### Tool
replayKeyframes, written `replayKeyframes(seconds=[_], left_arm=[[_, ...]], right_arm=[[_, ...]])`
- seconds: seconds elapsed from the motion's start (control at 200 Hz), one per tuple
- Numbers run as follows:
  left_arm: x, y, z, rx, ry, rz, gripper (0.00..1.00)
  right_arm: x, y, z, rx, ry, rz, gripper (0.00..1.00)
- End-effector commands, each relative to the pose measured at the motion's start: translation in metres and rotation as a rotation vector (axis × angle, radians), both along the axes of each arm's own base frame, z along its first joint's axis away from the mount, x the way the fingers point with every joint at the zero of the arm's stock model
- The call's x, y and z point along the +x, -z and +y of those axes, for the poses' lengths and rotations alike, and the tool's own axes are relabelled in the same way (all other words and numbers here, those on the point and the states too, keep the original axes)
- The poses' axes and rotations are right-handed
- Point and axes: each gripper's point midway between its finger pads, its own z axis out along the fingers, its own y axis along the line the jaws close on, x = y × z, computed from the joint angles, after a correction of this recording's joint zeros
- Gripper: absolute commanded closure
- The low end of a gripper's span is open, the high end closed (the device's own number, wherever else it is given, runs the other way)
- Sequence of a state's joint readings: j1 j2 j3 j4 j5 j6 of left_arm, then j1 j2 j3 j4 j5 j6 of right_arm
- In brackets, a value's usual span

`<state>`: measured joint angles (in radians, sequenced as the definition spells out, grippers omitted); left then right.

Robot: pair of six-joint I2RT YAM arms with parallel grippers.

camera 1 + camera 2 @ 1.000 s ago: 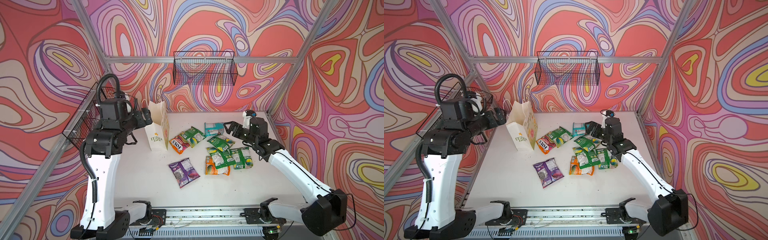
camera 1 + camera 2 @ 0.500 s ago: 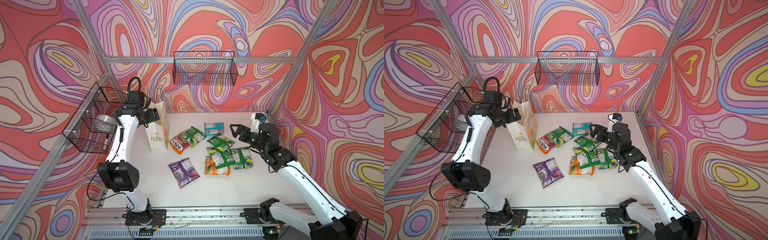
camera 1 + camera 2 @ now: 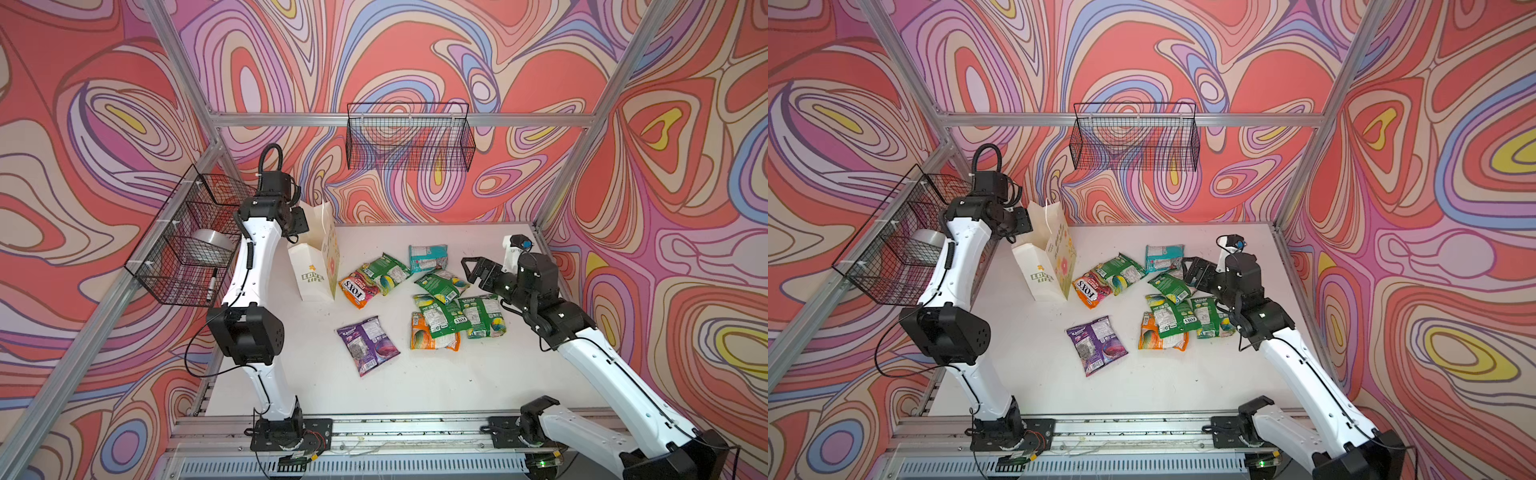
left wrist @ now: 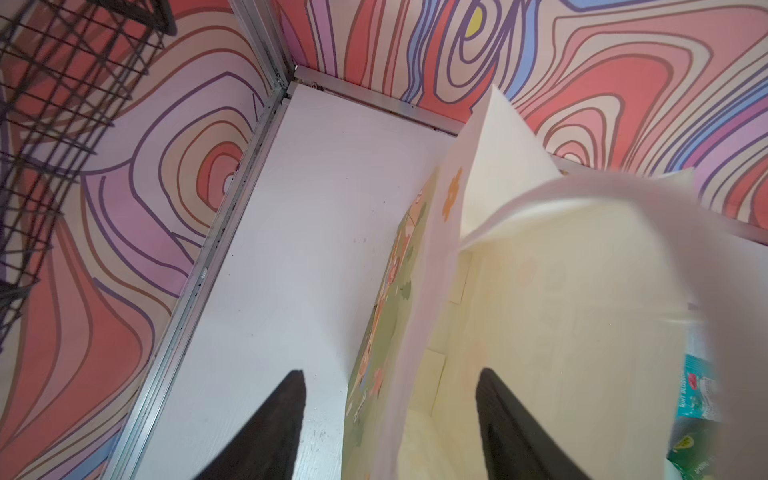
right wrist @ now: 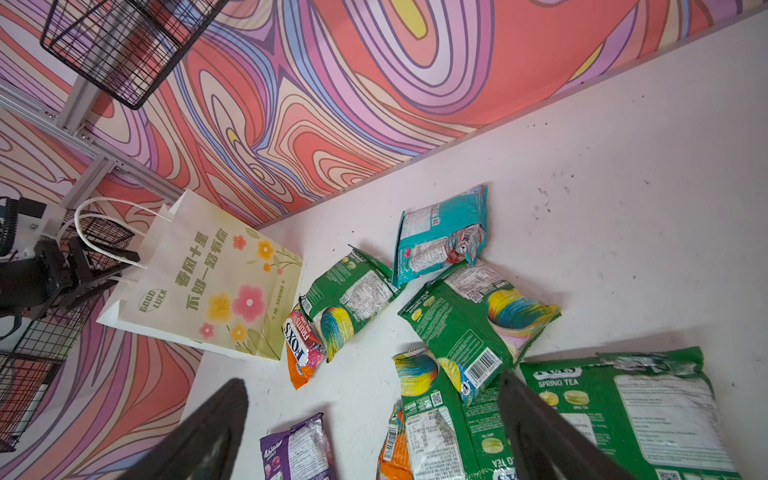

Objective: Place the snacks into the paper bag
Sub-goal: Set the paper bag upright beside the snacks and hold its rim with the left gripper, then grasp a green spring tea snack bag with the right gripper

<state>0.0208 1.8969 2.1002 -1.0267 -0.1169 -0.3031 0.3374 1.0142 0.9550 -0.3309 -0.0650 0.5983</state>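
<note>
The paper bag [image 3: 316, 270] stands upright at the rear left of the table [image 3: 415, 386], snacks [image 3: 440, 307] scattered beside it; the side wire basket [image 3: 166, 266] holds a silvery roll [image 3: 210, 245] and a marker [image 3: 211, 286]. Only my left wrist view looks inside the bag, where my left gripper [image 4: 390, 374] is parted astride one wall. My right gripper [image 5: 372, 378] hangs spread wide above the snacks.

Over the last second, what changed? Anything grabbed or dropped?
The left arm reached forward and down. The left gripper has come down to the paper bag rim, its jaws straddling one wall with gaps visible, so no grip yet. The right arm re-posed too; the right gripper barely shifted and is open by the snacks. Bag and snacks stayed put.
</note>
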Motion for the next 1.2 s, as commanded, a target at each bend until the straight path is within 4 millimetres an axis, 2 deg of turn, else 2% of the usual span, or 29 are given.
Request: replayKeyframes(seconds=[0.0, 0.105, 0.2, 0.331, 0.406, 0.531, 0.626, 0.691, 0.746, 0.922, 1.092, 1.192], left_arm=[[0.002, 0.008, 0.005, 0.018, -0.011, 0.031, 0.51], [0.001, 0.010, 0.005, 0.010, -0.017, 0.038, 0.73], [-0.005, 0.007, -0.003, -0.046, -0.014, 0.040, 1.00], [-0.025, -0.002, -0.024, -0.155, 0.015, 0.023, 1.00], [-0.044, -0.010, -0.029, -0.170, 0.009, 0.003, 1.00], [-0.081, -0.024, -0.024, -0.141, -0.022, -0.052, 1.00], [-0.105, -0.037, -0.024, -0.129, -0.026, -0.124, 1.00], [-0.118, -0.041, -0.023, -0.106, -0.025, -0.151, 1.00], [-0.128, -0.039, -0.019, -0.075, -0.029, -0.158, 1.00], [-0.132, -0.028, -0.023, -0.079, 0.004, -0.142, 1.00], [-0.133, -0.010, -0.024, -0.089, 0.026, -0.098, 1.00], [-0.136, -0.006, -0.023, -0.083, 0.025, -0.123, 1.00]], right_arm=[[-0.004, 0.002, -0.003, 0.000, 0.019, 0.007, 0.02], [-0.002, 0.013, -0.005, -0.005, 0.034, 0.040, 0.02], [0.001, 0.031, -0.008, -0.035, 0.059, 0.094, 0.02], [-0.001, 0.043, -0.019, -0.083, 0.110, 0.142, 0.02], [-0.003, 0.054, -0.021, -0.110, 0.116, 0.206, 0.02], [-0.009, 0.089, -0.014, -0.129, 0.077, 0.344, 0.02], [-0.020, 0.124, -0.025, -0.147, 0.140, 0.474, 0.02], [-0.025, 0.135, -0.032, -0.141, 0.171, 0.499, 0.02], [-0.027, 0.146, -0.045, -0.156, 0.226, 0.510, 0.02], [-0.022, 0.176, -0.090, -0.076, 0.351, 0.555, 0.02], [-0.014, 0.193, -0.119, -0.031, 0.399, 0.566, 0.02], [-0.007, 0.199, -0.129, -0.006, 0.402, 0.559, 0.02]])
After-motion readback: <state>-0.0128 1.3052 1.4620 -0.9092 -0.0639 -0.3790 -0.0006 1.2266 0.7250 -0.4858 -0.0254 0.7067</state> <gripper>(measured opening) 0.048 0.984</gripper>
